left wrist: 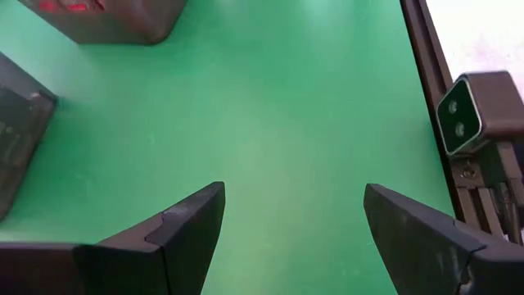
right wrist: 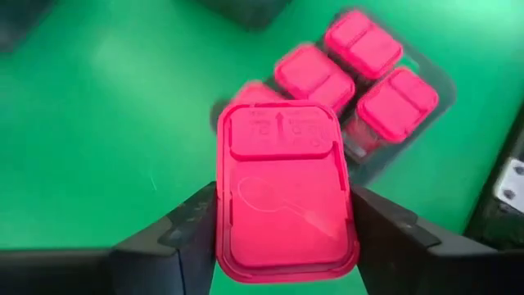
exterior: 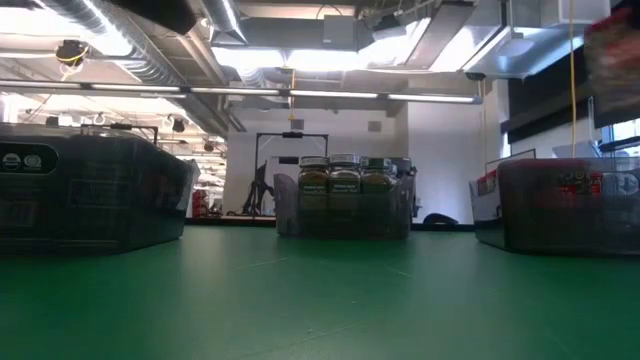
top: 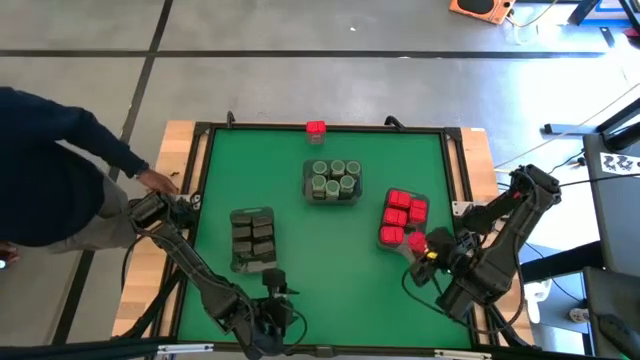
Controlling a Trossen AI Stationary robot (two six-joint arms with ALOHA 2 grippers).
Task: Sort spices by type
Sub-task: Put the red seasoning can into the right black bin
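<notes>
The bright red rectangular plastic spice box (right wrist: 285,188) has rounded corners and a smooth moulded lid with a raised panel near one end and a faint embossed spoon outline across the middle. The right gripper (right wrist: 285,225) pinches this box between its two dark matte fingers (right wrist: 176,238), one finger pressed against each long side, with the lid facing the wrist camera. In the high view the right gripper (top: 420,245) holds the box above the green felt-like table surface (top: 290,160), just beside the translucent grey rectangular tray of red boxes (top: 402,215) on the right side of the table. Three more red lids show in that tray beyond the held box, and a fourth is partly hidden behind it. A second tray of round grey-green glass jars (top: 333,181) sits near the table centre, and a third tray of dark grey rectangular tins (top: 253,238) sits to the left. One lone red box (top: 316,128) stands at the far table edge. The left gripper (left wrist: 291,225) hovers over bare green surface at the near edge, fingers spread apart with nothing between them. A person in a dark sleeve (top: 60,150) stands at the table's left side.
</notes>
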